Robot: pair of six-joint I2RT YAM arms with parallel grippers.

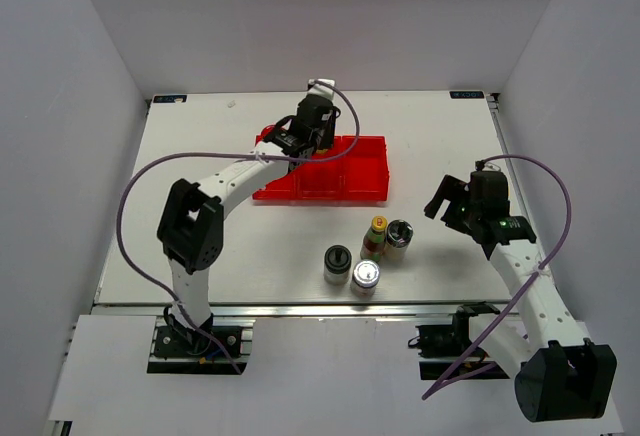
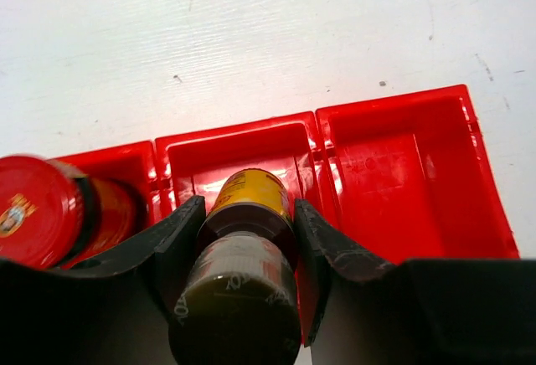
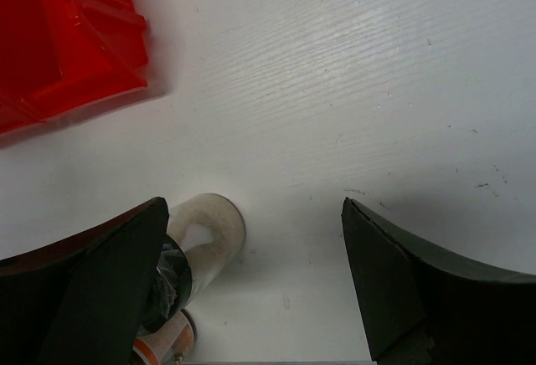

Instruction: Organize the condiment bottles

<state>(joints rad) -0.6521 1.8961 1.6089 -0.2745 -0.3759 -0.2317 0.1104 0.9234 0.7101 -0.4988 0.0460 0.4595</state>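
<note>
White walls box in a white table [image 1: 200, 166], where the left gripper [image 2: 247, 218] reaches to the far side. It has its two fingers clamped on the thin yellow-labelled bottle [image 2: 243, 256]. The label end points down into the middle compartment of three joined red bins [image 1: 365, 168]. A red-lidded jar [image 2: 33, 210] already sits in the end compartment beside it, at the left of the wrist view.

Four more condiment bottles stand clustered near the front centre of the table. The yellow-capped bottle [image 1: 376, 236] is just beside the dark-metallic-lidded jar [image 1: 399, 238]. The black-lidded jar [image 1: 337, 263] and the silver-lidded jar [image 1: 365, 278] stand nearer. The right gripper [image 1: 447, 201] hangs to the right of that cluster, spread wide and carrying nothing.

The held bottle looks rigid and smooth-sided, probably glass, so it is likely light but slick and would not take a drop well. Because it is narrow, it could pivot between the pads. The present hold, across the body below the cap, seems the sound one.

The stubby jars should be steadier and are best taken across the body under the lid. Their close packing leaves little room for a finger, so the outer ones look easiest to reach.
</note>
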